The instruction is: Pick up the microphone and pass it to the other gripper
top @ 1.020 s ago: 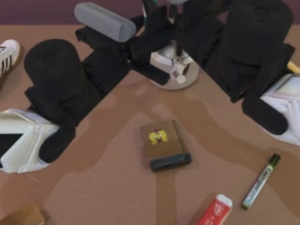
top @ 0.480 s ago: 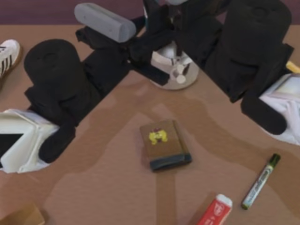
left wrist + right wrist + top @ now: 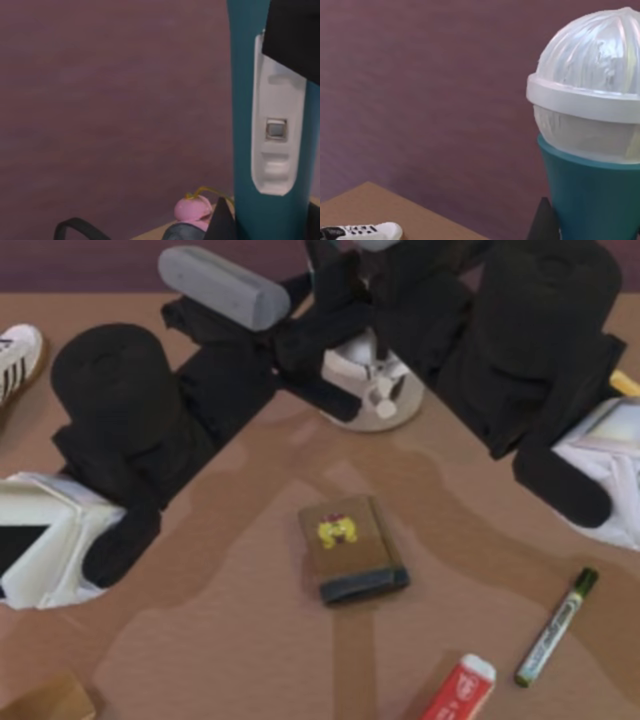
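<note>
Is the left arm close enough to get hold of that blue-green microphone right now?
Probably yes: the microphone fills the left wrist view close up, and from above the left gripper sits beside the right gripper with nothing between.

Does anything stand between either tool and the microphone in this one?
Nothing visible does. The left tool and right tool meet at the top view's upper middle, and the microphone fills both wrist views close up, uncovered apart from black tool parts at its edges.
</note>
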You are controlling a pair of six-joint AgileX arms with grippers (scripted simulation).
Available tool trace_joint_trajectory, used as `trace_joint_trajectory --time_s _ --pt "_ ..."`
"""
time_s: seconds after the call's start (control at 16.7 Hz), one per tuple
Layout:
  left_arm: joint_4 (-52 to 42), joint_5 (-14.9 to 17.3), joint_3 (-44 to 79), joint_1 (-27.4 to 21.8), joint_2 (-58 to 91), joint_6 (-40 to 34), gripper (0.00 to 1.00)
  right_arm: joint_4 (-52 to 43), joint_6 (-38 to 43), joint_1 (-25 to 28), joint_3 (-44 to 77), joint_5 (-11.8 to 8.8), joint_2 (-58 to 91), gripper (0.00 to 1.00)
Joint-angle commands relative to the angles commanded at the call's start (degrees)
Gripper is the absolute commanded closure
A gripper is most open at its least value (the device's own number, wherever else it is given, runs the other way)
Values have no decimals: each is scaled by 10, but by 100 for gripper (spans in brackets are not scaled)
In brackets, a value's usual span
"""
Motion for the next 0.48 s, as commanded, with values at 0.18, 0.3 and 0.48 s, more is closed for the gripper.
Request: trace_joint_trajectory --time_s 0.18,0.3,0.48 --pt "0 0 0 0 0 0 100 0 0 0 0 0 0 100" --pt "0 0 0 0 0 0 85 0 0 0 0 0 0 100" --pt "0 0 0 0 0 0 62 0 0 0 0 0 0 100"
